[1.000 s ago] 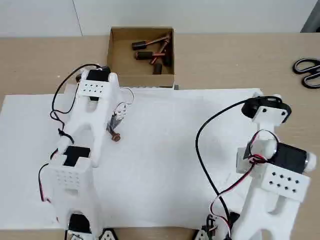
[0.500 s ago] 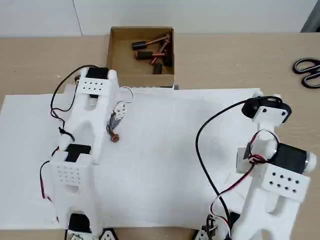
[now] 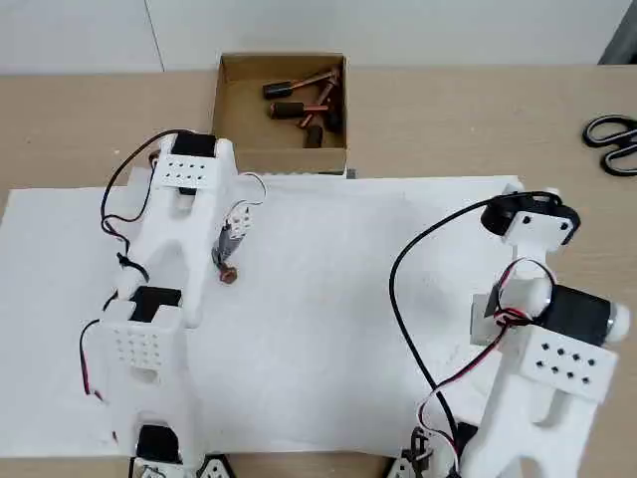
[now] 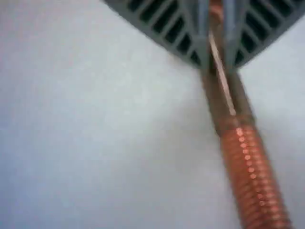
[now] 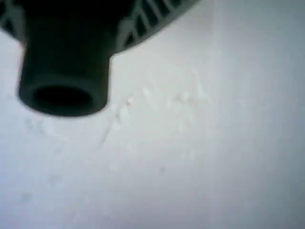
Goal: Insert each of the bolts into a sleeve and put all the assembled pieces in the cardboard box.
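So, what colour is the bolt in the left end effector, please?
Coppery orange; the bolt shows best in the left wrist view.

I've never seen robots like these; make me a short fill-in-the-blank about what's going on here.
The left fingers clamp a copper ____. The right fingers hold a black, hollow ____. Assembled pieces lie in the cardboard ____.
Missing words: bolt; sleeve; box.

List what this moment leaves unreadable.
High view: number of assembled pieces in the brown cardboard box, small and overlapping.
High view: black-handled scissors, cut off by the edge.
Left wrist view: copper threaded bolt, far end past the edge.
Right wrist view: black plastic sleeve, blurred; inside dark.
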### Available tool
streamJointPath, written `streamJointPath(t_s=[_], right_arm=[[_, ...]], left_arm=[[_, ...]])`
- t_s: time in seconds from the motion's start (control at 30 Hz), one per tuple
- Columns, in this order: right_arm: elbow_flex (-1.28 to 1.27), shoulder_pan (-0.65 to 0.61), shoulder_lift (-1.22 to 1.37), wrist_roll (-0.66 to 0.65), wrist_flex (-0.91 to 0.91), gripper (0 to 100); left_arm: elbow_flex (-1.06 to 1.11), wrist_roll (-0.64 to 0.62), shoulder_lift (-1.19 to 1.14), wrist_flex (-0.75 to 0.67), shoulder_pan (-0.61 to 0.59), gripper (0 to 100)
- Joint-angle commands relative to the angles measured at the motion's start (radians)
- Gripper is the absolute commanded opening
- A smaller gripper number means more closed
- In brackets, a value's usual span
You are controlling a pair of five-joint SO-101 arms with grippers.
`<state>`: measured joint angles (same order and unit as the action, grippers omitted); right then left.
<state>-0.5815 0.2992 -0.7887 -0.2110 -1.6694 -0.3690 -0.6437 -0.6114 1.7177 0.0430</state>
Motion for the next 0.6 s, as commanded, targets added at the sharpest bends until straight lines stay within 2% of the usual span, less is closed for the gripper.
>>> streamJointPath(t_s=[0.0,0.1,0.27,0.57], right_arm=[[0.008,0.012,-0.016,-0.003,0.012,0.3],[0.008,0.012,-0.016,-0.003,0.012,0.3],[0.008,0.012,-0.016,-0.003,0.012,0.3],[0.008,0.012,-0.016,-0.003,0.012,0.3]], left_arm=[[-0.012,0.000,0.000,0.034,0.002,15],[-0.013,0.000,0.000,0.034,0.003,21],[-0.007,0.000,-0.003,0.034,0.002,21],[0.091,0.003,-0.008,0.034,-0.002,11]])
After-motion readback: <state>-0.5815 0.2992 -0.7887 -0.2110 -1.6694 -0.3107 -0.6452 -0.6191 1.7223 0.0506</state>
